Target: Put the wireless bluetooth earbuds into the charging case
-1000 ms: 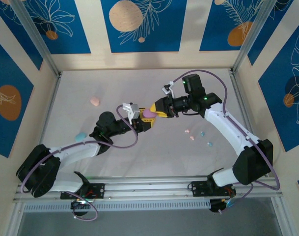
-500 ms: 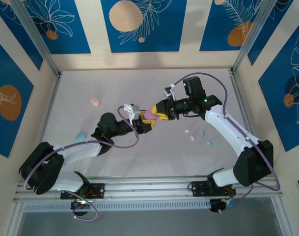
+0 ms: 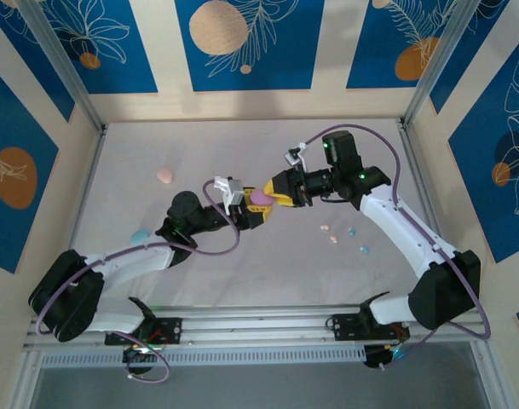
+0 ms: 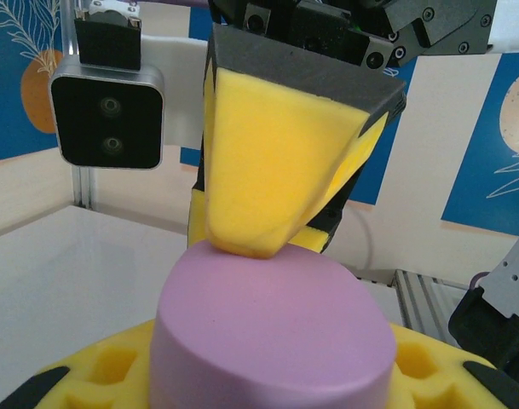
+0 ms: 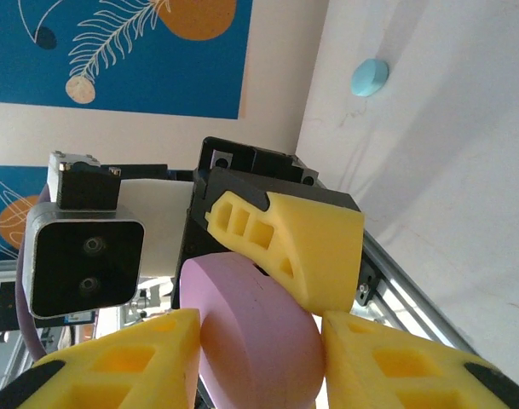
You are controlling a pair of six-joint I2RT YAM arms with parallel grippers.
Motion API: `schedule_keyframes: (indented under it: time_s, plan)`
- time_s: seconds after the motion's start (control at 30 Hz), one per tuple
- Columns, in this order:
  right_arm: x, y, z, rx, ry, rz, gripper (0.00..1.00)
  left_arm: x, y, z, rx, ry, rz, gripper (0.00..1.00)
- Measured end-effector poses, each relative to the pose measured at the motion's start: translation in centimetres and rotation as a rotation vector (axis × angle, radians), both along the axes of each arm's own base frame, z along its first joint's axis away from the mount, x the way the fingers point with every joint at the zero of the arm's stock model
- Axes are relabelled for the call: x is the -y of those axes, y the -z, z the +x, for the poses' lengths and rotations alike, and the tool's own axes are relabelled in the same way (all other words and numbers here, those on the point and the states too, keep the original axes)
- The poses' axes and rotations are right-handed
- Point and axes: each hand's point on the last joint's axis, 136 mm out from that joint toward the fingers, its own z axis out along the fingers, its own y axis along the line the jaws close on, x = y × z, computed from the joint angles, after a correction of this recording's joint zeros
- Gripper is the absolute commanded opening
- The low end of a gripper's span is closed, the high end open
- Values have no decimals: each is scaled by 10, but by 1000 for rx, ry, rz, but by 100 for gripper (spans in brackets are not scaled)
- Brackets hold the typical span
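So the earbuds [image 3: 333, 239] aren't in anything yet. A few tiny pink and light blue bits lie loose on the table [image 3: 242, 281], off to the right of the purple case [image 3: 259, 198] and a bit nearer the arm bases, well apart from it. No purple ones that I can make out.

The purple case is up off the table in the middle, caught between both arms. The left gripper [image 3: 252, 211] is clamped on it. In the left wrist view the case sits snug between its yellow pads. The right gripper [image 3: 273, 194] comes in from the other side with a yellow finger on either flank of the case and one tip touching its top. Whether it's actually squeezing or just resting there, I can't tell.

The case looks closed to me, with no lid standing up. My read is that opening it, picking up the buds and seating them all remains to be done.

Left of the purple case there's a pink case [image 3: 164, 175] farther back and a light blue case [image 3: 140, 235] nearer, both untouched.

There's no brand, label or readable writing anywhere, just leaf-and-circle wall art.
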Motion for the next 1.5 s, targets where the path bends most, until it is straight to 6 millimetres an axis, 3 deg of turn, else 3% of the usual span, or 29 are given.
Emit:
schedule_keyframes:
  time_s: [0.5,0.6,0.77,1.03,1.5]
  plan:
    - [0,-4,-3,17,-14,33,46,2,-3,1,-4,7,8,33]
    - [0,-4,-4,18,-20,37,42,2,-3,1,-3,7,8,32]
    - [0,-4,-6,26,-31,38,46,2,-4,1,0,9,5,33]
    - [4,-3,-20,-15,-78,74,43,7,-6,2,18,13,6,34]
    - [4,-5,-14,-51,-50,102,44,9,-8,2,16,25,13,35]
